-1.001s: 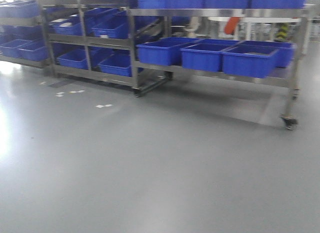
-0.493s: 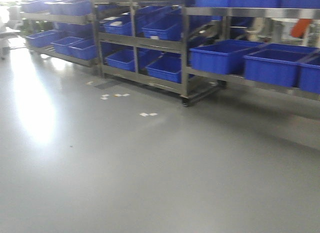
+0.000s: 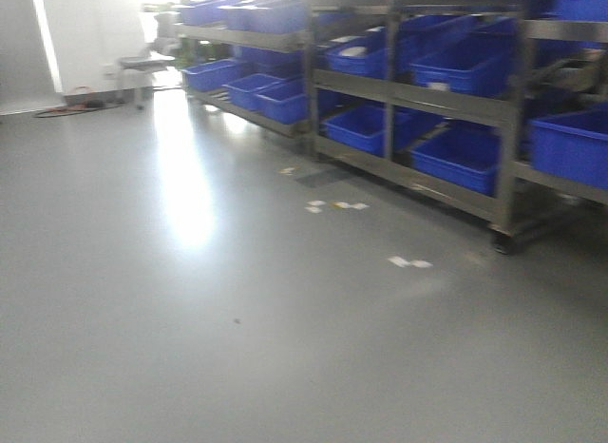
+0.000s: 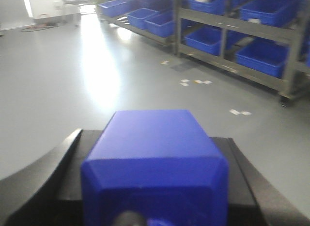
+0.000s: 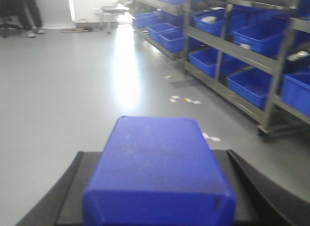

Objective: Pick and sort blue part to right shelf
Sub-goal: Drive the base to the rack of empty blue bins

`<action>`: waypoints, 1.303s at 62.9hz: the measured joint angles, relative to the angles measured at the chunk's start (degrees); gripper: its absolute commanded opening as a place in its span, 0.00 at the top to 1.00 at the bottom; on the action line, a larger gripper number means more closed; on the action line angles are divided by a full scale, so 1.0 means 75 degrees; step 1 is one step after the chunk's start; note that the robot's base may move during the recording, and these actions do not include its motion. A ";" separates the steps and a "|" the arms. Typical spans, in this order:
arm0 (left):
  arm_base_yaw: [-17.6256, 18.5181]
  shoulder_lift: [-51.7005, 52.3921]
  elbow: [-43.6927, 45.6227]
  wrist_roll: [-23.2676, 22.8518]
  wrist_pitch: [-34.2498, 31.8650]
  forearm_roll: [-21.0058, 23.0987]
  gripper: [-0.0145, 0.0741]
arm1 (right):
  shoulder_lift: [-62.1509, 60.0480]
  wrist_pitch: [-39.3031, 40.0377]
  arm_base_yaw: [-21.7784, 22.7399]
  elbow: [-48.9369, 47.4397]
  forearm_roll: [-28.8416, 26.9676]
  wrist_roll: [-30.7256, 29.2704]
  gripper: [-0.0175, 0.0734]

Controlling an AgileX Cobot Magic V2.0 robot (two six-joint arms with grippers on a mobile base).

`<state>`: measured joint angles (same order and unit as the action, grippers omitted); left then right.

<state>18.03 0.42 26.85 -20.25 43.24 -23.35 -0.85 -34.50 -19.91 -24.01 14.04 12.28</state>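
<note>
Left pincer (image 4: 154,136): clamped on left blue part (image 4: 155,158), black fingers (image 4: 58,177) on both flanks.
Right pincer (image 5: 155,152): clamped on right blue part (image 5: 157,172).
Long axis: each part points forward, along the fingers.
Writing: white tags on blue bins (image 3: 456,158) too blurred to read.
Rack (image 3: 508,129): along the floor's (image 3: 237,319) far-right edge.

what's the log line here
left pincer: blue part between jaws | right pincer: second blue part between jaws | clamp: unclear | shelves: blue bins, front right
</note>
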 measured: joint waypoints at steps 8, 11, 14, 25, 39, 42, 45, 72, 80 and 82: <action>0.0000 0.0000 0.0000 0.0000 0.0000 0.0000 0.48 | 0.0000 0.0000 0.0000 0.0000 0.0000 0.0000 0.53; 0.0000 0.0000 0.0000 0.0000 0.0000 0.0000 0.48 | 0.0000 0.0000 0.0000 0.0000 0.0000 0.0000 0.53; 0.0000 0.0000 0.0000 0.0000 0.0000 0.0000 0.48 | 0.0000 0.0000 0.0000 0.0000 0.0000 0.0000 0.53; 0.0000 0.0000 0.0000 0.0000 0.0000 0.0000 0.48 | 0.0000 0.0000 0.0000 0.0000 0.0003 0.0000 0.53; 0.0000 0.0000 0.0000 0.0000 0.0000 0.0000 0.48 | 0.0000 0.0000 0.0000 0.0000 0.0003 0.0000 0.53; 0.0000 0.0000 0.0000 0.0000 0.0000 0.0000 0.48 | 0.0000 0.0000 0.0000 0.0000 0.0003 0.0000 0.53; 0.0000 0.0000 0.0000 0.0000 0.0000 0.0000 0.48 | 0.0000 0.0000 0.0000 0.0000 0.0003 0.0000 0.53; 0.0000 0.0000 0.0000 0.0000 0.0000 0.0000 0.48 | 0.0000 0.0000 0.0000 0.0000 0.0003 0.0000 0.53; 0.0000 0.0000 0.0000 0.0000 0.0000 0.0000 0.48 | 0.0000 0.0000 0.0000 0.0000 0.0003 0.0000 0.53; 0.0000 0.0000 0.0000 0.0000 0.0000 0.0000 0.48 | 0.0000 0.0000 0.0000 0.0000 0.0003 0.0000 0.53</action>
<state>18.03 0.42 26.85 -20.25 43.24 -23.35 -0.85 -34.50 -19.91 -24.01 14.07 12.28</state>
